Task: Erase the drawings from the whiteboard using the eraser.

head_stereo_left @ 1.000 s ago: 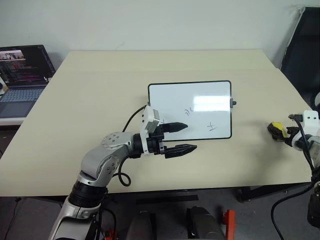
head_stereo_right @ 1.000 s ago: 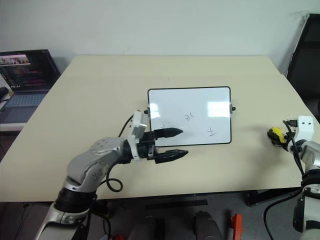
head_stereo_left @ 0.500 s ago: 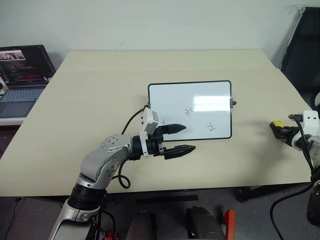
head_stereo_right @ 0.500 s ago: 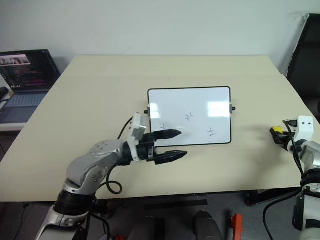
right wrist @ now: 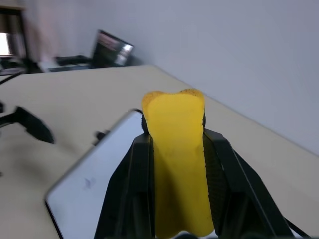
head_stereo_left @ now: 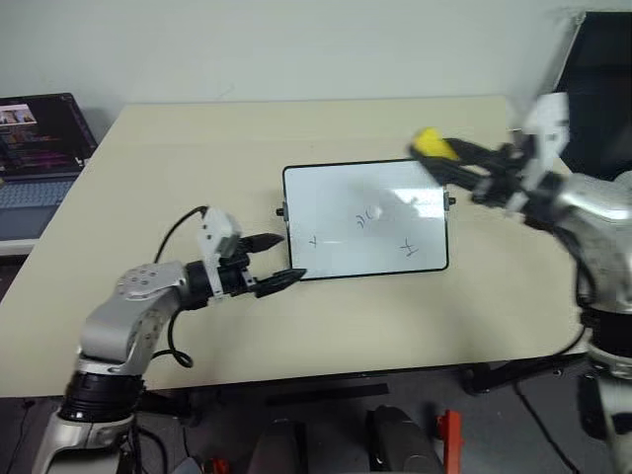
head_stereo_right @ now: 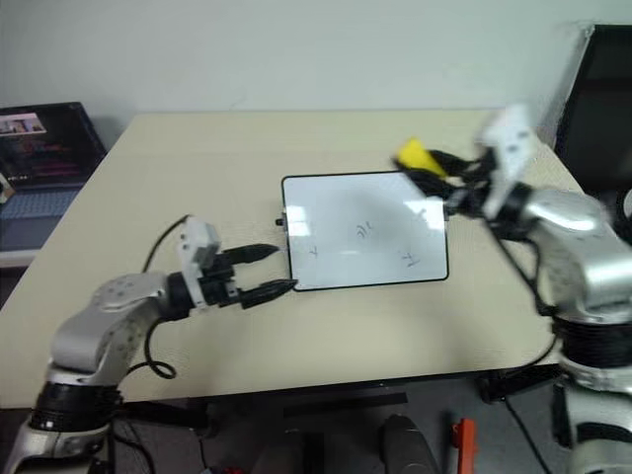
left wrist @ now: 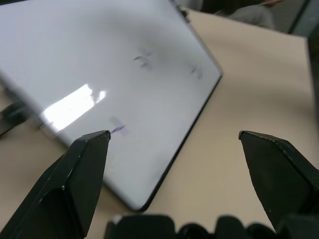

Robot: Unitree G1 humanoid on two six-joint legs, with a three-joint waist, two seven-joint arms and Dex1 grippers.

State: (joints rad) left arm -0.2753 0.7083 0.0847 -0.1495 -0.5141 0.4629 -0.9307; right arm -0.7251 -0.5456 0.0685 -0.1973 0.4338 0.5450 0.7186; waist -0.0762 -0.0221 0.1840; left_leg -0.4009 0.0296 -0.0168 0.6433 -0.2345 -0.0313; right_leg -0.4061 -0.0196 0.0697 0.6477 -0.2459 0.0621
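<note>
Eraser (head_stereo_left: pixel 432 144) sits clamped in the right claw (head_stereo_left: pixel 446 154), above the whiteboard (head_stereo_left: pixel 341 252) at its two o'clock corner. Left claw (head_stereo_left: pixel 278 262) gapes empty at eight o'clock on the desk (head_stereo_left: pixel 178 168). Pressing unbraced could shove the board sideways. Drawings (head_stereo_left: pixel 367 215) look faint; motion blur hides detail.

You face a pale beige tabletop (head_stereo_left: pixel 247 128) that runs back to a plain off-white wall (head_stereo_left: pixel 296 44). On your left an open laptop (head_stereo_left: pixel 39 148) with a lit screen sits on a lower side surface. At far right a dark panel (head_stereo_left: pixel 602 89) stands against the wall. Grey floor (head_stereo_left: pixel 326 425) shows under the near edge.
</note>
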